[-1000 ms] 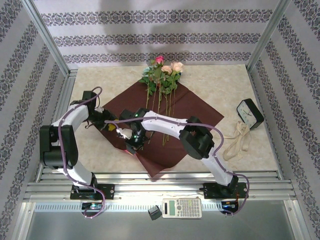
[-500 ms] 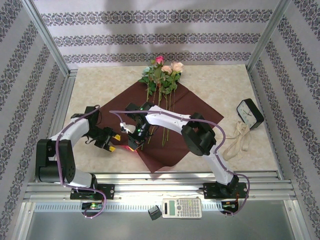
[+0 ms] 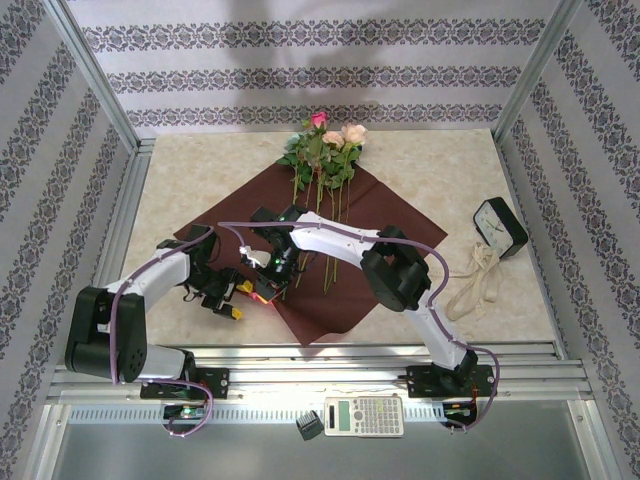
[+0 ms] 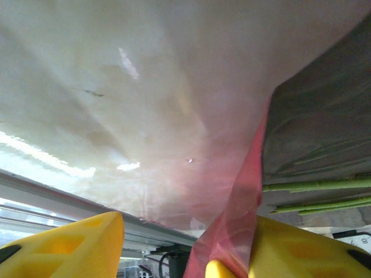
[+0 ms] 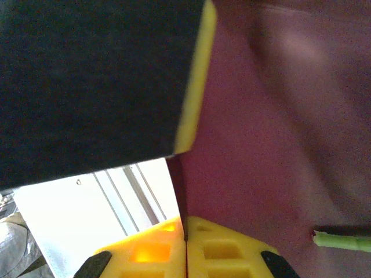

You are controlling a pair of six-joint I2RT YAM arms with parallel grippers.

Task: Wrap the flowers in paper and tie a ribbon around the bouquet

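Fingers of the right gripper [image 5: 185, 238] are pressed together on an upturned edge of the paper [image 3: 395, 215]. The flat sheet spreads beyond them and to their right, with the flowers [image 3: 322, 160] lying on it, blooms at the far corner. Just left of that pinch the left gripper [image 3: 232, 300] stands spread, the paper's red edge close beside one yellow finger; the ribbon [image 3: 475, 285] lies well off to the right.

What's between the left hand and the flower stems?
In the top view, the right hand, shut on a raised edge of the paper, sits between the open left hand and the flower stems.
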